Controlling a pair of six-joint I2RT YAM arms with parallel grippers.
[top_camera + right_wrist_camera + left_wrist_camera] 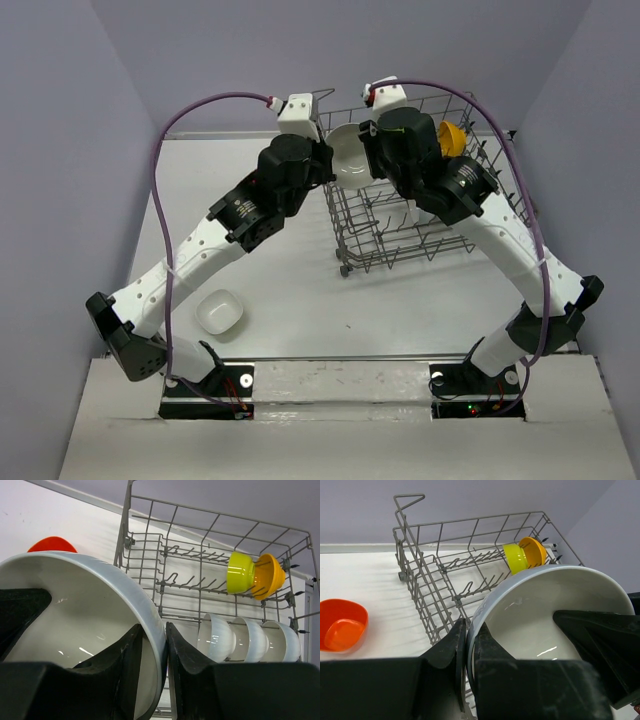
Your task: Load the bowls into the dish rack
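Observation:
A white bowl [350,155] [535,615] [75,610] hangs tilted over the left end of the dish rack [400,235] [420,580] [145,545], held between both arms. My left gripper [332,165] [470,627] is shut on its rim. My right gripper [372,150] [154,625] straddles the opposite rim with its jaws a little wider than the rim, open. In the rack stand three white bowls [216,637], a lime green bowl [514,558] [240,572] and an orange-yellow bowl [452,138] [535,550] [270,575].
A red-orange bowl [342,625] [52,544] sits on the table left of the rack. Another white bowl [220,311] lies near the left arm's base. Grey walls close in the table at the back and sides.

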